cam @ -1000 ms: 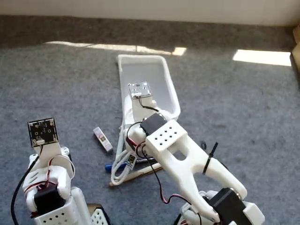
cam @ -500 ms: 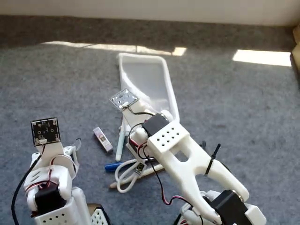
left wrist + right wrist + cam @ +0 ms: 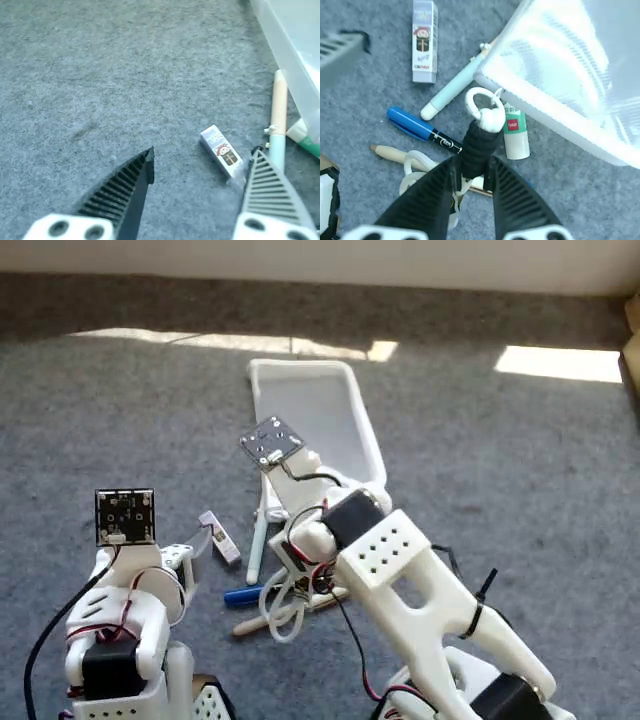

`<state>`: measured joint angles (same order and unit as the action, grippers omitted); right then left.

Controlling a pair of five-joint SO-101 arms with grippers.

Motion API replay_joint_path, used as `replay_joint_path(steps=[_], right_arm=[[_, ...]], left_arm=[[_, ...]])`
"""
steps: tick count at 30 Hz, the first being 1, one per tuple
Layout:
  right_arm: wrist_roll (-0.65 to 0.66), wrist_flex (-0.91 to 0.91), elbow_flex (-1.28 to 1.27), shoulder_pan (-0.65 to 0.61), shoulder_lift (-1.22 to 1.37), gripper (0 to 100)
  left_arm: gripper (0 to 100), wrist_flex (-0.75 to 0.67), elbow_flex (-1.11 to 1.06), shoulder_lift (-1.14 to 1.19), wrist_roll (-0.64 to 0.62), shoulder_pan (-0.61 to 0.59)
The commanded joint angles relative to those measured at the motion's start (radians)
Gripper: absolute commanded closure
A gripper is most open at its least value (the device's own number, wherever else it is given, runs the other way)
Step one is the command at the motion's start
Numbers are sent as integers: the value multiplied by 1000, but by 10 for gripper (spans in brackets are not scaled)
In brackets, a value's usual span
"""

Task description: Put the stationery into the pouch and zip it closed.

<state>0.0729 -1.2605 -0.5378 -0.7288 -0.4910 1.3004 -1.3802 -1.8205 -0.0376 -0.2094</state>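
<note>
Pouch point(image 3: 315, 410) on grey carpet point(image 3: 500, 490).
Right gripper point(image 3: 472, 161) clamps a white cable bundled with a black tie point(image 3: 479, 140); left gripper point(image 3: 202, 152), jaws apart, above eraser point(image 3: 221, 151).

— What do the 2 arms look like?
— White printed shells on the left arm point(image 3: 125, 640) and right arm point(image 3: 430, 590), with black servo blocks and red, black and white wires.
— Any details?
— The right arm has a holed plate point(image 3: 385, 552) and a black cable tie point(image 3: 480, 602). The left gripper point(image 3: 204, 151) has 1 black and 1 grey ribbed finger; the right gripper point(image 3: 472, 160) has 2 black ones.
</note>
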Motion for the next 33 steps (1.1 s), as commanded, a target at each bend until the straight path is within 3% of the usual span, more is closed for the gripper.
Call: replay_joint_path(steps=[1,13,18,27,33], right_arm=[[12,-4,44,15,-125,994],[12,39,-62,13,-255,994],[12,31,-65,13,-315,994],[12,31,-88,13,-325,994],[5,79,-216,13,-325,971]], left_arm=[[711,-17,73,-4,-87,61],[715,-63,142,-4,-133,294],[716,-190,25,-4,-130,302],[716,-203,4,-4,-127,291],[716,-201,5,-4,-130,122]])
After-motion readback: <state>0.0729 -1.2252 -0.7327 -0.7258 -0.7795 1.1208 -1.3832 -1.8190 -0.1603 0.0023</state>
